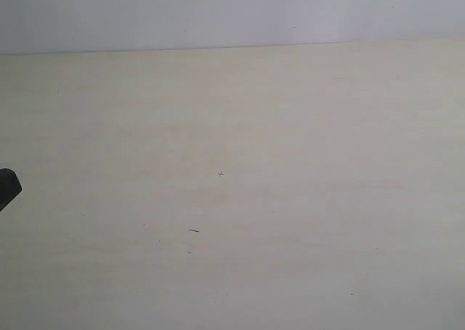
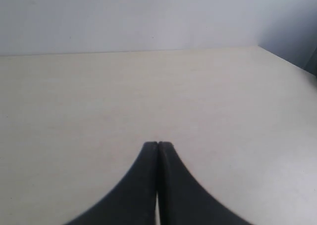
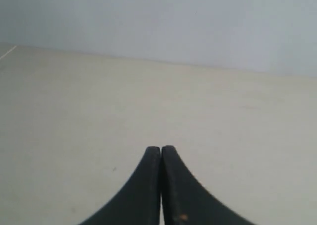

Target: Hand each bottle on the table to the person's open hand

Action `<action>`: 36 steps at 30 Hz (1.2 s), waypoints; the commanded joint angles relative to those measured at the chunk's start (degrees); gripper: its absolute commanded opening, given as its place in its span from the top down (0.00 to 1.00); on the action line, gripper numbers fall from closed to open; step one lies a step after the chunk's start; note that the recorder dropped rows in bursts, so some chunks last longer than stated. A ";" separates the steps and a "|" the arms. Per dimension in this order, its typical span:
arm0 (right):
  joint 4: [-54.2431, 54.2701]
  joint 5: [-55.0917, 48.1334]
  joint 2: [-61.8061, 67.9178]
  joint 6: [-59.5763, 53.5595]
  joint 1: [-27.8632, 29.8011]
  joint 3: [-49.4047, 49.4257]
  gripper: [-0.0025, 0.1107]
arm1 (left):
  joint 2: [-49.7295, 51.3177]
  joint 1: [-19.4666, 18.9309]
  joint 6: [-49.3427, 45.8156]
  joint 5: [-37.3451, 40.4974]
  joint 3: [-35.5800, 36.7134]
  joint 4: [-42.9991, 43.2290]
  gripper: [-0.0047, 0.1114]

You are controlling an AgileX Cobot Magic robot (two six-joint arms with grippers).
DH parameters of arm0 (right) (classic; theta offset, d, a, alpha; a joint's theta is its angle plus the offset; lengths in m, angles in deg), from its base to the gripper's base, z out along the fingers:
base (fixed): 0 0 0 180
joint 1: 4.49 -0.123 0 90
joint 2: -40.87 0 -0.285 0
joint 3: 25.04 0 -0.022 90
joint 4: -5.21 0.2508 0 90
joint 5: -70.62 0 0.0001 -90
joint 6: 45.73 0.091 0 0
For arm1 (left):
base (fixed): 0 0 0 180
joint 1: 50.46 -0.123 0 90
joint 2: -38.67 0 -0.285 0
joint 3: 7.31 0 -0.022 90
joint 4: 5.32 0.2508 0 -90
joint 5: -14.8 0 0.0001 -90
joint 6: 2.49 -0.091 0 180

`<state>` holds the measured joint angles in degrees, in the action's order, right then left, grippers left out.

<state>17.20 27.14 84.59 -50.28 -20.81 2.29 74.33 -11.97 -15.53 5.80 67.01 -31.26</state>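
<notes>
The pale beige table (image 1: 290,163) fills all three views. No bottles and no person's open hand show in any view. My left gripper (image 2: 158,143) is shut with nothing between its black fingers, hovering over bare tabletop. A black tip of it (image 1: 7,184) pokes in at the left edge of the exterior view. My right gripper (image 3: 161,147) is shut too, holding nothing, over bare tabletop; it is outside the exterior view.
A pale grey wall (image 1: 232,10) runs along the table's far edge. A few tiny dark specks (image 1: 194,230) mark the surface. The table's corner and side edge (image 2: 285,61) show in the left wrist view.
</notes>
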 commanded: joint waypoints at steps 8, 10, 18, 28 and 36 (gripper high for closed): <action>-8.03 22.38 -15.44 -1.01 15.04 13.23 0.98 | -0.45 0.09 -0.22 -0.08 0.20 -0.16 0.96; -9.03 22.27 -19.13 -1.01 16.42 14.75 0.98 | -0.45 0.09 -0.22 -0.08 0.20 -0.16 0.96; -9.48 22.26 -25.23 -0.17 16.63 15.50 0.98 | -0.45 0.09 -0.22 -0.08 0.20 -0.16 0.96; -7.68 22.50 -28.83 0.10 19.83 19.53 0.98 | -0.45 0.09 -0.22 -0.08 0.20 -0.16 0.96; -11.12 23.88 -35.43 0.35 20.07 31.21 0.98 | -0.45 0.09 -0.22 -0.08 0.20 -0.16 0.96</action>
<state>6.75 49.37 50.85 -50.31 -1.18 29.67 74.33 -11.97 -15.53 5.80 67.01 -31.26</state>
